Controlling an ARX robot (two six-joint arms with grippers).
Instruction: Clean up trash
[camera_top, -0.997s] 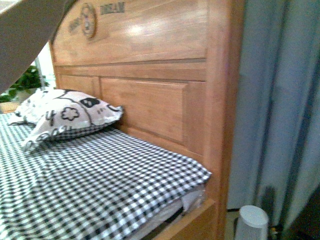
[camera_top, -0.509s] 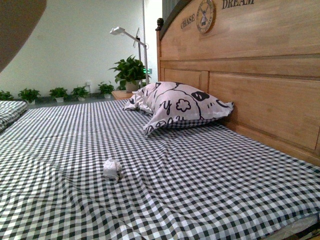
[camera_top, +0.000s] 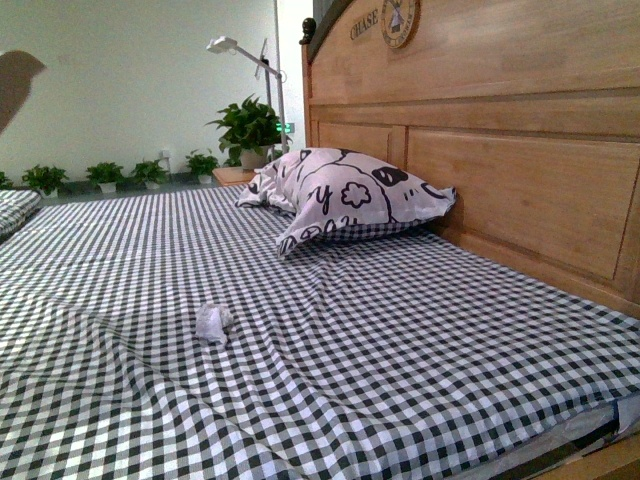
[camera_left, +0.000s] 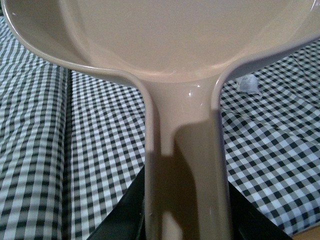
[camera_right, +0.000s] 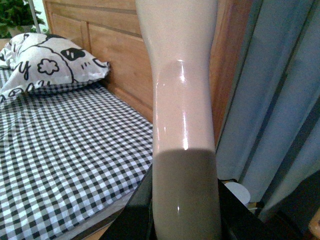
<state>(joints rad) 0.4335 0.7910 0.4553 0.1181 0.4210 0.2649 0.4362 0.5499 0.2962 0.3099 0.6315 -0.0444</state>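
On the near left of the checked sheet (camera_top: 420, 330), your trash, a small white paper wad (camera_top: 213, 323), lies loose, well apart from the printed pillow (camera_top: 340, 195) by the far headboard (camera_top: 520, 150). Your left gripper (camera_left: 187, 217) clamps a dustpan (camera_left: 170, 35) and your right gripper (camera_right: 185, 220) clamps a beige handle (camera_right: 182, 100), so all the collecting is left to do.

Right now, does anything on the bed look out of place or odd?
Yes. A small crumpled wad of white paper lies alone on the black-and-white checked sheet, well in front of the white pillow with black cartoon prints. It looks like litter; the sheet is also wrinkled around it.
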